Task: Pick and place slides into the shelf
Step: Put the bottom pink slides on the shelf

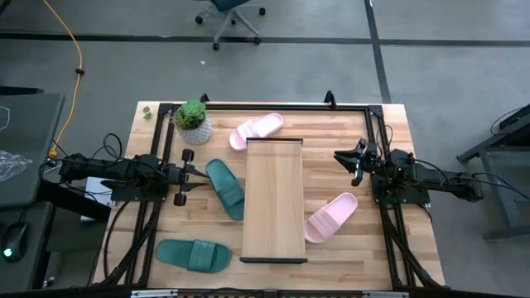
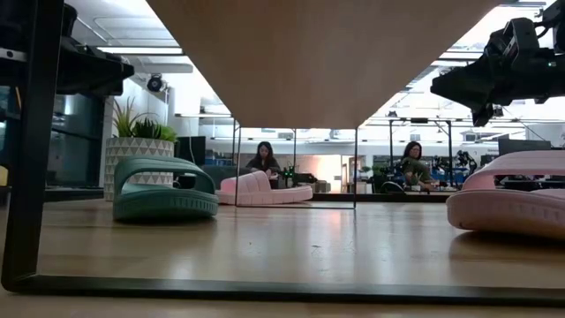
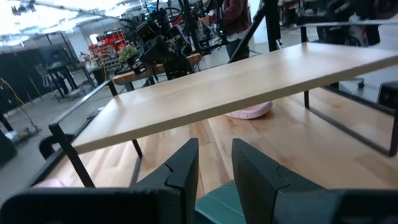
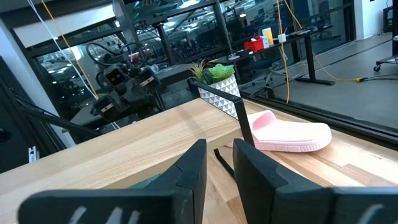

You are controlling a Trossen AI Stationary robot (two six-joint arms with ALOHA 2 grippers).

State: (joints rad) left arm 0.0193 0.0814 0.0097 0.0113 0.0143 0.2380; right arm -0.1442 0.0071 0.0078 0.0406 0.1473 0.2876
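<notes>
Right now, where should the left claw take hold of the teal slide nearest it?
Probably across the ribbed strap of the teal slide, coming from above: it lies flat, sole down, just beyond the left claw, and the raised strap gives the fingers something to close on.

Four slides sit around one shelf (image 1: 274, 199), none on its board. Two are pale pink: one pink slide (image 1: 257, 130) just beyond the shelf's far left corner, the other pink slide (image 1: 331, 217) touching the shelf's right edge near its front end. Two are dark teal: one teal slide (image 1: 225, 188) just left of the shelf's middle, the other teal slide (image 1: 193, 254) left of its front end. One potted plant (image 1: 192, 122) stands left of the shelf's far end.
</notes>
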